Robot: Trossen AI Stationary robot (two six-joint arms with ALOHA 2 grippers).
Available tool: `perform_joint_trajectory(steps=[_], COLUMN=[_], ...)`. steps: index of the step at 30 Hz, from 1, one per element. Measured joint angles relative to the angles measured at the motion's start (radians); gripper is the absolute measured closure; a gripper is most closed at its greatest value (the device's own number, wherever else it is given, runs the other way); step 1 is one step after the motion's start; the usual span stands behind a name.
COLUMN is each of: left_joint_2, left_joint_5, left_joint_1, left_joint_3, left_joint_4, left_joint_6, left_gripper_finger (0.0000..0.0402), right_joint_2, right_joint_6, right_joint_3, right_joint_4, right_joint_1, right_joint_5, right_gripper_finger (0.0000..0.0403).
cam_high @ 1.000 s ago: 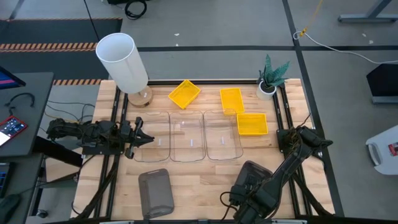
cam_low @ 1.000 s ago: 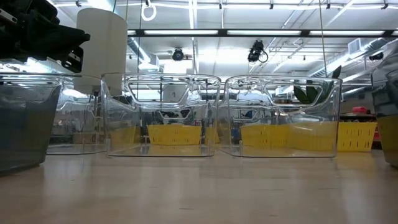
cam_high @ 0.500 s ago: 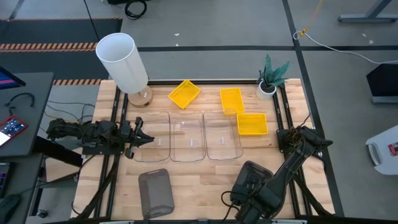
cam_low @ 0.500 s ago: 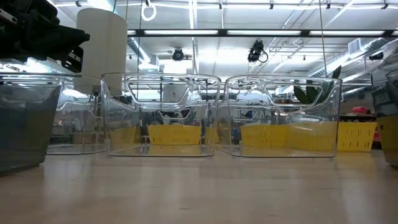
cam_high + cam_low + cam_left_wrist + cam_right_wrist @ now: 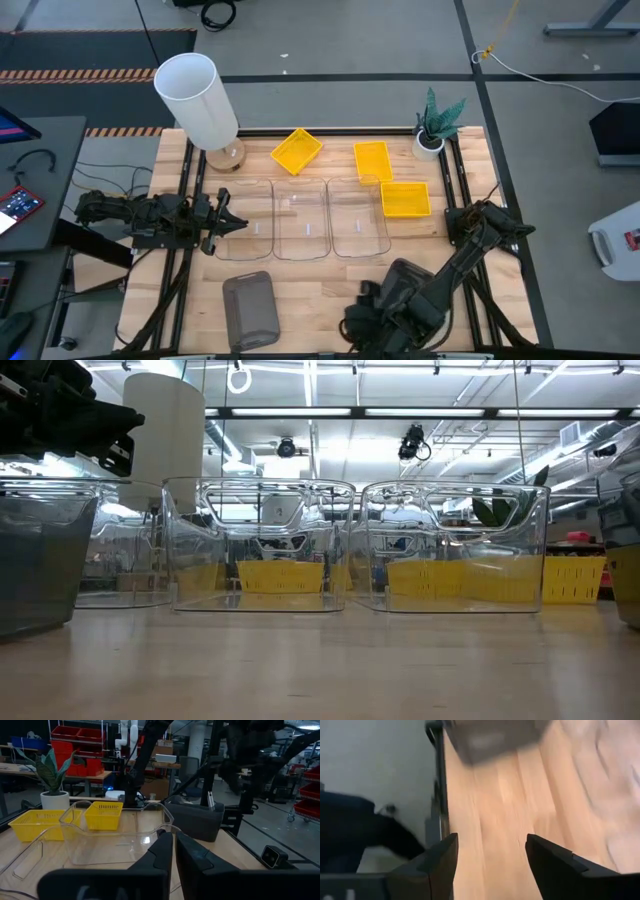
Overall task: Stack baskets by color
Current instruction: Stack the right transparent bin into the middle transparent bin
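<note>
Three clear baskets (image 5: 302, 219) set upright side by side in row, left gripper shut above nearest one. Three yellow baskets (image 5: 372, 161) spread beyond row, well apart from both grippers. One grey basket (image 5: 250, 308) seen just beside right gripper (image 5: 358, 322).

Clear baskets (image 5: 302, 219) abreast — grey basket in front

White cylinder (image 5: 196, 98) far-left table corner; potted plant (image 5: 436, 125) far-right corner.
</note>
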Motion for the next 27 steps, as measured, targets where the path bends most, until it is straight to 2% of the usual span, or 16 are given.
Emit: perform_joint_trajectory(steps=[5,19,27], left_joint_2=[0.0,0.0,0.0], left_joint_5=[0.0,0.0,0.0], left_joint_1=[0.0,0.0,0.0], left_joint_3=[0.0,0.0,0.0], left_joint_4=[0.0,0.0,0.0], left_joint_6=[0.0,0.0,0.0], left_gripper_finger=[0.0369,0.0373,0.0366], right_joint_2=[0.003,0.004,0.004], right_joint_6=[-0.179,-0.435,-0.516], right_joint_3=[-0.064,-0.067,-0.066], right_joint_4=[0.235,0.333,0.385], right_joint_1=[-0.043,-0.09,-0.113], right_joint_5=[0.035,0.083,0.044], right_gripper_finger=[0.0172,0.0174,0.0175])
